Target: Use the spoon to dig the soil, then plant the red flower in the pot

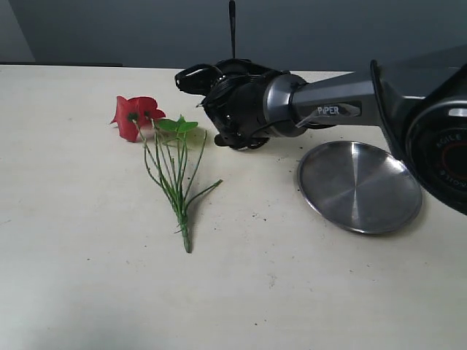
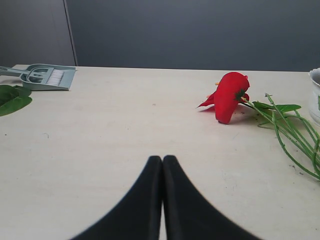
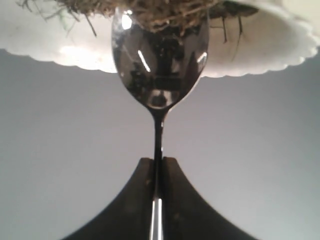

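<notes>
One view only: spoon [image 3: 159, 65] in soil [image 3: 150, 10].

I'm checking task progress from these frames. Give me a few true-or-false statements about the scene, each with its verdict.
1. The right end effector is shut on the spoon. True.
2. The red flower stands planted in the pot. False: it lies flat on the table.
3. The spoon's tip is at the soil in the pot. True.
4. The left end effector holds the flower. False: it is shut on nothing, apart from the flower.
5. Soil is heaped on the steel plate. False: it looks bare.
</notes>
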